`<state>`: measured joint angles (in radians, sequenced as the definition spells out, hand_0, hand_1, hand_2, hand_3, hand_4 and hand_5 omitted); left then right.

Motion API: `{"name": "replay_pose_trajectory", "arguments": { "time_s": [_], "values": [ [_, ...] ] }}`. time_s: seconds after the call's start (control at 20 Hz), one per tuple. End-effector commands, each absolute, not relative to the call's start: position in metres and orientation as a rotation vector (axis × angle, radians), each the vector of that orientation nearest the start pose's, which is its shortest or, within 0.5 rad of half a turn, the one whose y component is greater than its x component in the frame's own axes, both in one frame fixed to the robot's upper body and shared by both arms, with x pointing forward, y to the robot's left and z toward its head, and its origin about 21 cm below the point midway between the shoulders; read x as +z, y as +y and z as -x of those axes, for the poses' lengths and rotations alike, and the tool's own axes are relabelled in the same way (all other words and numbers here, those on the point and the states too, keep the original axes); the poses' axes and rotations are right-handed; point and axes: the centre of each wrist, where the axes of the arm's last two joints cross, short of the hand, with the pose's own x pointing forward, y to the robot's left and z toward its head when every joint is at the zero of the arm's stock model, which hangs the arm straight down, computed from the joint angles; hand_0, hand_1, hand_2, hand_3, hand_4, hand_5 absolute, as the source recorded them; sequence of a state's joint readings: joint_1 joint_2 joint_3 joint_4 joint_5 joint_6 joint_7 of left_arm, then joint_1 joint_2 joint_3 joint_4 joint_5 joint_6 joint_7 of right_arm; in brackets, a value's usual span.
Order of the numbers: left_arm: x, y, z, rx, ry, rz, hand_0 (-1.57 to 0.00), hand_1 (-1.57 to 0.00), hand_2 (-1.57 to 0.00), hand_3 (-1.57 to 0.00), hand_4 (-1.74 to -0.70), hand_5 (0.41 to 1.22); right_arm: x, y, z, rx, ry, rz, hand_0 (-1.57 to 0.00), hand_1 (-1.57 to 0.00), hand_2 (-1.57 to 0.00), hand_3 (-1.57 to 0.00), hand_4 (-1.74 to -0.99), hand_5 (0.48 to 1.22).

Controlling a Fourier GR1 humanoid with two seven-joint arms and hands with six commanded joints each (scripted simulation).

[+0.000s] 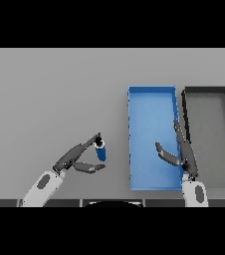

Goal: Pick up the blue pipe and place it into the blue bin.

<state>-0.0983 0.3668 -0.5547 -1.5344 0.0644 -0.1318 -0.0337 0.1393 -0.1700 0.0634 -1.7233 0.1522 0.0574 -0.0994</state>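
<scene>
The blue pipe (101, 152), short with a dark top end, stands on the grey table left of the blue bin (149, 119). My left hand (74, 158) comes in from the lower left. Its straight fingers (90, 143) reach the pipe's top, and its thumb (90, 168) lies just below and left of the pipe. The hand is open and the pipe sits in the gap at its tips. My right hand (185, 155) hovers open over the bin's right wall near its front corner, with the thumb (167, 155) pointing left over the bin floor.
A dark grey bin (209, 139) stands directly right of the blue bin, their long walls nearly touching. Bare grey table (55, 94) stretches to the left and behind the pipe.
</scene>
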Motion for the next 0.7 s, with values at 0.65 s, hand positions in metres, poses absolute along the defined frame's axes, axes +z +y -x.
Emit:
{"name": "replay_pose_trajectory", "arguments": {
  "time_s": [0.65],
  "values": [
    [-0.034,0.138,-0.25,-0.705,-1.471,0.405,-0.01,-0.16,-0.31,-0.28,-1.24,0.613,0.01,-0.268,-0.209,0.326,-1.676,0.171,0.0,0.0,0.0,0.0,-1.217,0.655]
  ]
}}
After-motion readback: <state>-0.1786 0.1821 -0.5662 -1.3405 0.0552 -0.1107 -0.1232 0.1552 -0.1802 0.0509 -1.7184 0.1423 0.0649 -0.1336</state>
